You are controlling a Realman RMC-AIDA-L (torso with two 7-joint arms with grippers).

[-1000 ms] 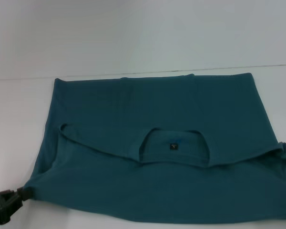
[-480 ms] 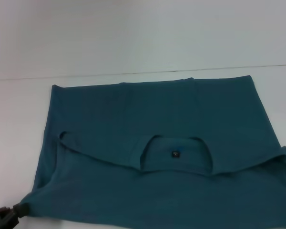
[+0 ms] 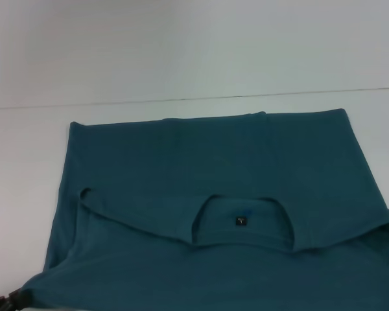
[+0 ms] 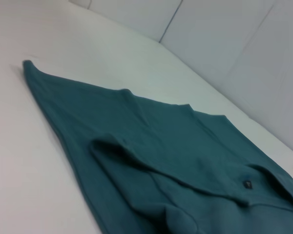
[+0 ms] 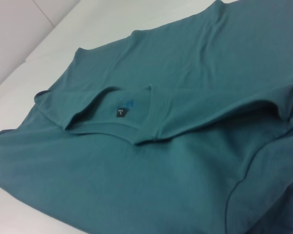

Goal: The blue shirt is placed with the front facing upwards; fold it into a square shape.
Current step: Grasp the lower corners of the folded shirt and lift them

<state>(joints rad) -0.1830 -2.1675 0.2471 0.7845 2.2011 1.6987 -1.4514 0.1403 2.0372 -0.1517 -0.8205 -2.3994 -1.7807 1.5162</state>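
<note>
The blue shirt (image 3: 207,162) lies spread across the white table, its near part folded over so a fold line runs from side to side. The round neckline with a small dark label (image 3: 240,221) faces up; no print shows. My left gripper (image 3: 1,302) is just inside the bottom-left corner of the head view. It is shut on the shirt's near left corner, which is pulled to a point. The left wrist view shows the shirt (image 4: 176,146) and the right wrist view shows the shirt (image 5: 185,161) with its label (image 5: 120,112), neither with fingers. My right gripper is out of view.
The white table (image 3: 26,162) has bare surface left of the shirt and behind it. Its far edge (image 3: 181,100) meets a pale wall. The shirt's right side reaches the head view's right border.
The whole shirt has slid toward me, its far edge and collar lower in the head view. My left gripper has pulled back with the corner and is nearly out of frame.
</note>
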